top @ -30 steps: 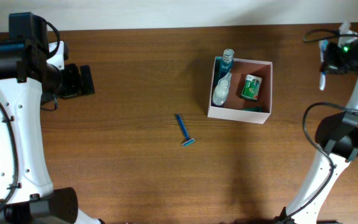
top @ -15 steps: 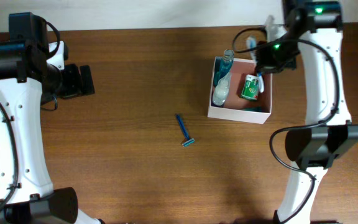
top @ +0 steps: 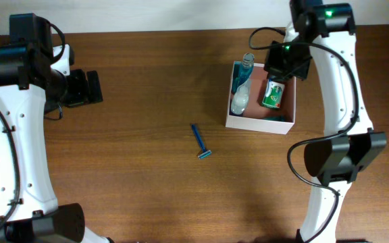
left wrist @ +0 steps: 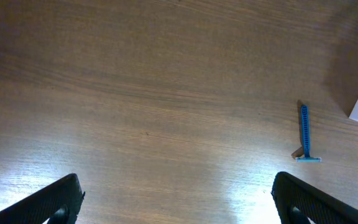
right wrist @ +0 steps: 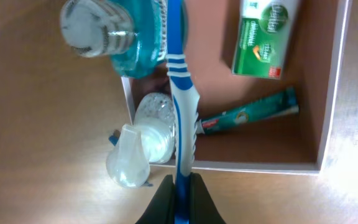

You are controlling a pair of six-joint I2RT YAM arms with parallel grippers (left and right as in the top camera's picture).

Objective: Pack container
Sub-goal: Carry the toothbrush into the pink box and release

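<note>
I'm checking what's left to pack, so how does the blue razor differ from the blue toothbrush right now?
The razor lies flat on the table, outside the box; the toothbrush is held over the box. The razor is untouched; the toothbrush is pinched in the right hand. The razor looks plain blue; the toothbrush handle has white stripes. Both are slim and blue, and neither is in the box yet.

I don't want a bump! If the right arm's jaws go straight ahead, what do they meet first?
Probably the blue mouthwash bottle in the container: the toothbrush clamped in the right gripper sticks out ahead toward it. Depth is unclear, so it may miss.
</note>
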